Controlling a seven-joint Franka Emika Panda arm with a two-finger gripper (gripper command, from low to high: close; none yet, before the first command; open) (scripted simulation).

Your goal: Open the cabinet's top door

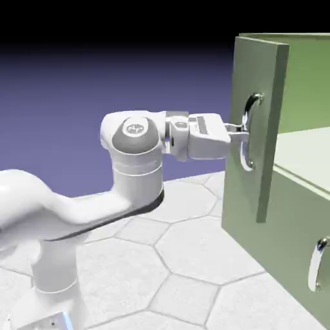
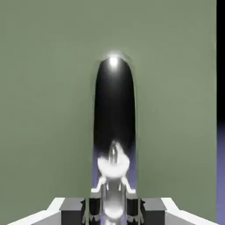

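The sage-green cabinet [image 1: 308, 77] fills the exterior view's right side. Its top door [image 1: 258, 71] stands out from the cabinet body, with a gap showing behind its edge. My gripper [image 1: 240, 133] reaches in level from the left and is shut on the door's curved silver handle [image 1: 250, 106] about halfway down it. In the hand view the shiny handle [image 2: 114, 127] runs up the middle against the green door [image 2: 44, 110]. My gripper [image 2: 113, 212] holds the handle's middle between the grey fingertips [image 2: 90, 210].
The lower green front [image 1: 283, 238] with its own silver handle [image 1: 318, 263] sits below and further back. The white arm [image 1: 135, 161] rises from the lower left over a pale hexagon-tiled floor [image 1: 193, 258].
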